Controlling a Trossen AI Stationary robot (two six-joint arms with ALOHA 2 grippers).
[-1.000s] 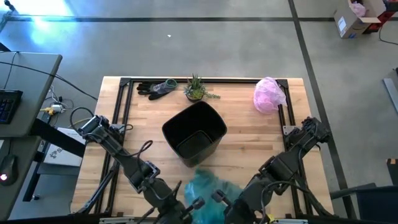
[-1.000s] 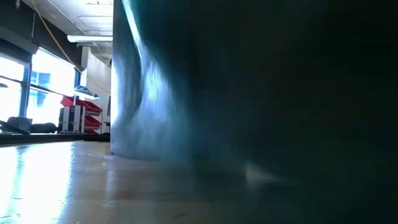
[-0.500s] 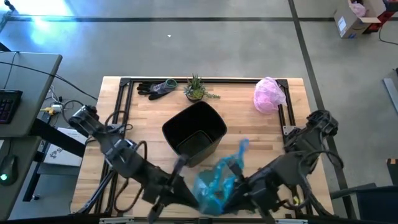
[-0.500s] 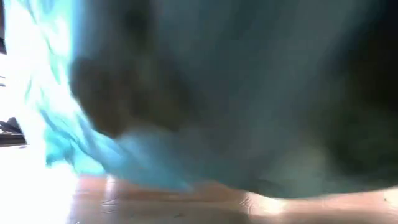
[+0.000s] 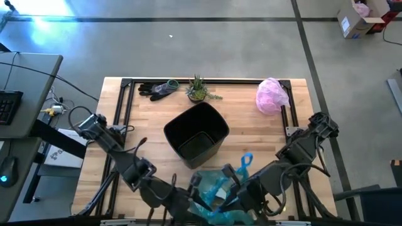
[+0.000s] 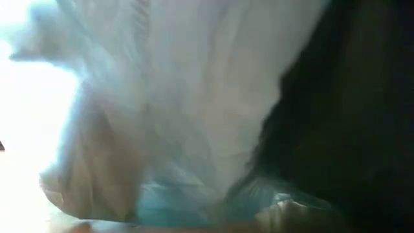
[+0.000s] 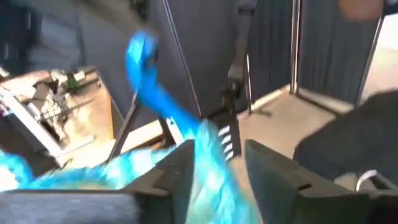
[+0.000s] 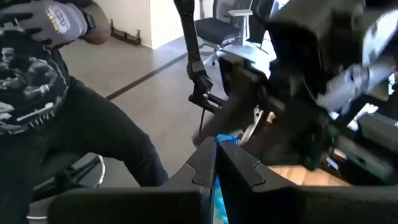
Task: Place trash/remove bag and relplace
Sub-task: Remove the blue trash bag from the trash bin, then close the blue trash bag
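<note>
The teal bag (image 5: 213, 193) is bunched at the table's near edge, just in front of the empty black bin (image 5: 196, 133). Its blue tie (image 5: 245, 162) sticks up. My left gripper (image 5: 196, 187) comes at the bag from the left. In the left wrist view this gripper (image 7: 217, 177) is open, with bag film (image 7: 208, 165) running through the gap. My right gripper (image 5: 233, 183) is shut on the bag from the right. The bag's film (image 6: 181, 129) fills the low view. The trash is hidden. My left gripper has bag film (image 7: 186, 171) lying between its open fingers and against one finger (image 7: 171, 180); whether it grips it, I cannot tell. My right gripper pinches a thin teal strip of the bag (image 8: 222, 142) between its two shut fingers (image 8: 202, 168). The fingers point nearly level. The bag hangs below them, and its bulk lies on the table.
Dark gloves (image 5: 157, 89), a small plant (image 5: 198, 89) and a pink bag (image 5: 271, 95) lie along the far edge. Black frame rails (image 5: 125, 107) run along the table's sides. A person in dark clothes (image 8: 68, 106) sits off the table's near side.
Both grippers have worked at the bag at the near edge, and my right gripper has risen. The bag, already held up before, has been drawn up and spread; its blue tie now stands up toward the bin. In the low view the film has swept across the camera.
</note>
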